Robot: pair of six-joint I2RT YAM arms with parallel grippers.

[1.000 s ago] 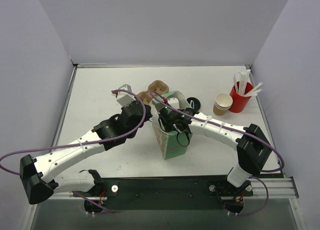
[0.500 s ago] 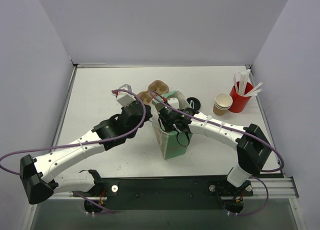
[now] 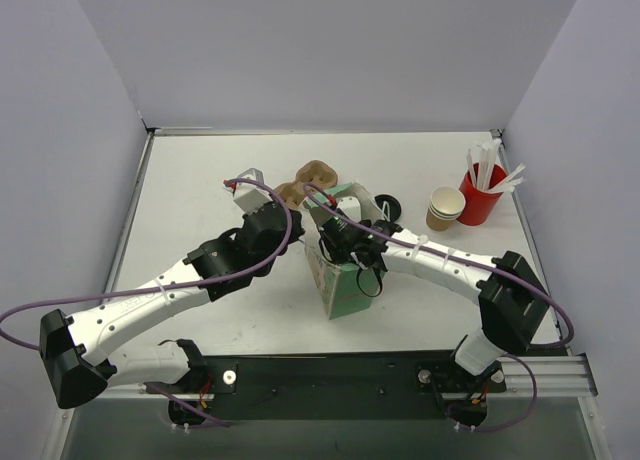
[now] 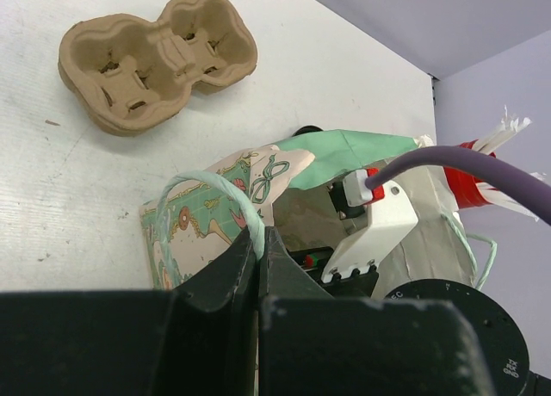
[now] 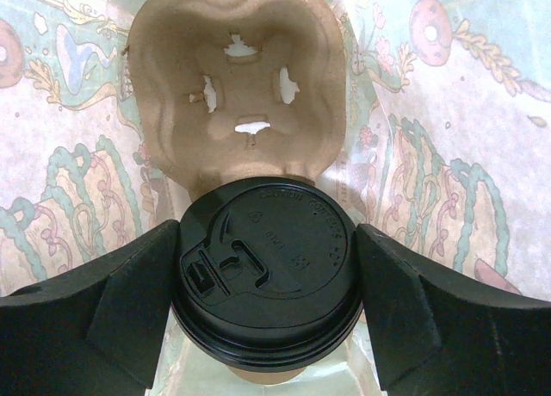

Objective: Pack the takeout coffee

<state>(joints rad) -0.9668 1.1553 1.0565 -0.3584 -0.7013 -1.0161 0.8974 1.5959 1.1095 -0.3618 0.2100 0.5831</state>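
The takeout coffee (image 5: 258, 380), a brown paper cup under a black lid (image 5: 265, 271), hangs inside the patterned green paper bag (image 3: 345, 285). My right gripper (image 5: 267, 275) is shut on it, one finger pressing each side of the lid. Below the cup, a brown pulp carrier (image 5: 237, 86) lies at the bag's bottom with its far pocket empty. Whether the cup sits in the near pocket is hidden. My left gripper (image 4: 258, 241) is shut on the bag's green cord handle (image 4: 215, 185) at the bag's left rim, holding the mouth open. In the top view my right gripper (image 3: 345, 242) is sunk into the bag's mouth.
A second pulp carrier (image 3: 305, 180) lies on the table just behind the bag. A loose black lid (image 3: 388, 206) sits to the bag's right. Stacked brown cups (image 3: 445, 208) and a red cup of white sticks (image 3: 480, 195) stand at the back right near the wall.
The right arm has shifted slightly, its elbow drifting right and toward the near edge. The left arm and the bag have not moved.
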